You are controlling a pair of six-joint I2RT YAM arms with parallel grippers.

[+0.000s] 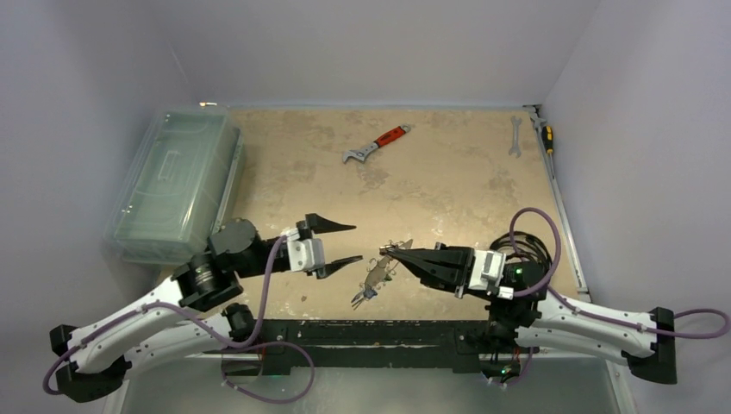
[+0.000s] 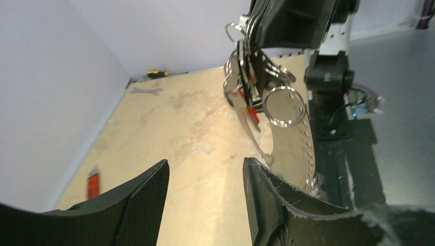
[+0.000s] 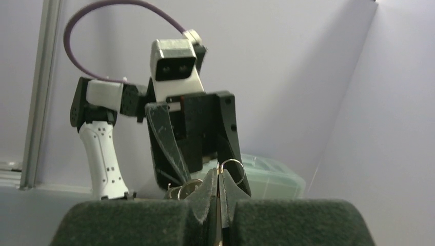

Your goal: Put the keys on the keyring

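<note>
Right gripper point(image 1: 385, 252), pressed shut, pinches a dangling bunch of small silver metal keys point(image 1: 372, 280) just ahead of the spread left gripper point(image 1: 357, 242) — a mistimed grab could knock them loose.

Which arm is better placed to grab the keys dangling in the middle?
Left. The left end effector is open, empty, facing the key bunch; the right end effector is shut on it.

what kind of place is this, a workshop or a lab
Probably a robot lab test cell, not a real workshop: plain pale walls box in a worn tabletop, the left arm and right arm are bolted at its near edge, and a red-handled wrench lies as a prop.
</note>
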